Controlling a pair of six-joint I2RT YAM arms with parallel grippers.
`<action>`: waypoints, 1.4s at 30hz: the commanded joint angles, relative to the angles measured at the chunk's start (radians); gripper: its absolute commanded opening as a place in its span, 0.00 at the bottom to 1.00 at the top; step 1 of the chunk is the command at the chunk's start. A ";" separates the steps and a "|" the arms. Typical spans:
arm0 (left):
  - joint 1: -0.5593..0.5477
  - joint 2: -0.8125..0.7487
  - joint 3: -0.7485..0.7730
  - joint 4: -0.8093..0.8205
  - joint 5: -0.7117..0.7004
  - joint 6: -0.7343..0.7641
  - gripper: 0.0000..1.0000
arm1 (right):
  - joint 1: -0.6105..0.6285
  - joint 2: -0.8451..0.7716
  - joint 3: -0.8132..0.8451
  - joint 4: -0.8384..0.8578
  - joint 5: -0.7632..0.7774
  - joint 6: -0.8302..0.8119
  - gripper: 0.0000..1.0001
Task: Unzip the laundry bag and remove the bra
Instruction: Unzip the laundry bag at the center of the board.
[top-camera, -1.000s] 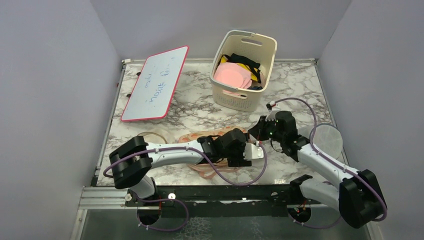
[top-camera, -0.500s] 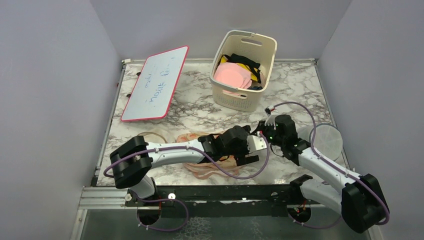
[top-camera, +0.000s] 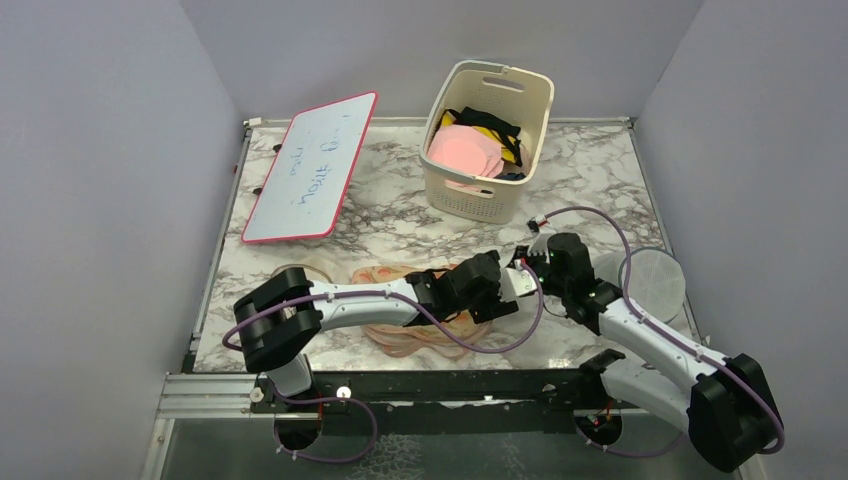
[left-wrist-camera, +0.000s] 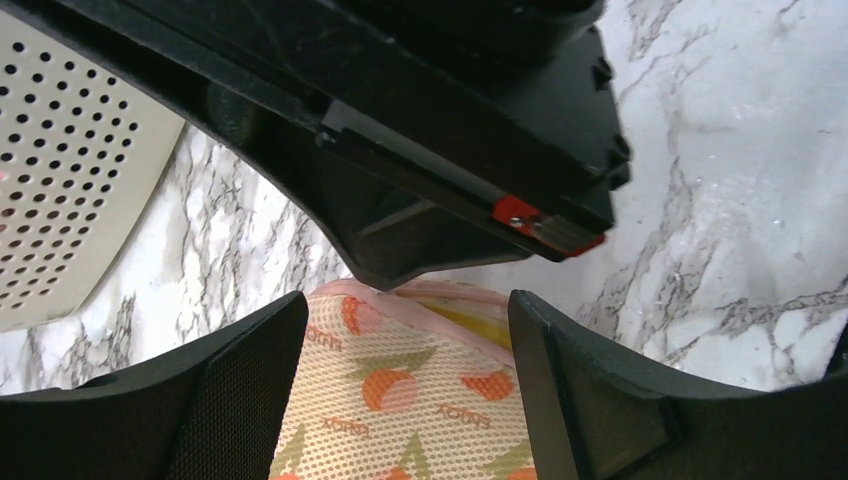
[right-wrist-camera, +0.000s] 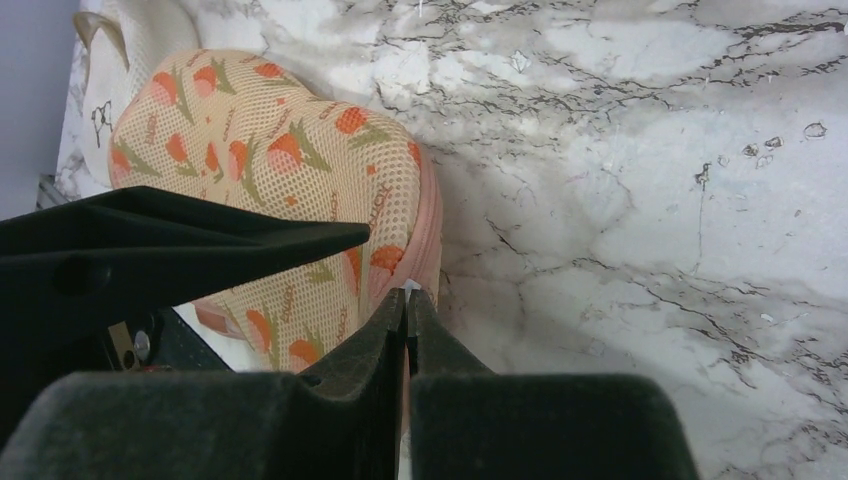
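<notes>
Right pincer (right-wrist-camera: 407, 300) is pressed together on a small white tab (right-wrist-camera: 411, 286) at the pink zip edging of the beige two-lobed fabric laundry bag with orange carrot prints (right-wrist-camera: 290, 150), which lies flat on the white marble-patterned tabletop (right-wrist-camera: 650, 150). Left pincer (left-wrist-camera: 408, 335) is spread over the bag's end, where a sliver of the mustard-yellow soft bra (left-wrist-camera: 468, 318) shows inside.

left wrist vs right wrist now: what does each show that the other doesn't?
Left wrist only: a yellow sliver, probably the bra, inside the pink zip edge of the laundry bag; the basket wall; the left gripper open astride the bag. Right wrist only: the right gripper shut at the pink edging; one whole lobe. Both: the carrot-print bag on the marble table.
</notes>
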 joint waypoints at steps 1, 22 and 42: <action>0.000 0.011 0.037 -0.012 -0.088 0.007 0.66 | 0.014 -0.025 0.004 -0.012 -0.004 0.016 0.01; -0.027 -0.084 0.001 -0.059 0.080 0.140 0.00 | 0.016 0.060 0.008 0.118 0.108 -0.034 0.01; -0.026 -0.196 -0.107 0.076 0.165 0.188 0.00 | 0.016 0.262 0.062 0.344 -0.033 -0.126 0.01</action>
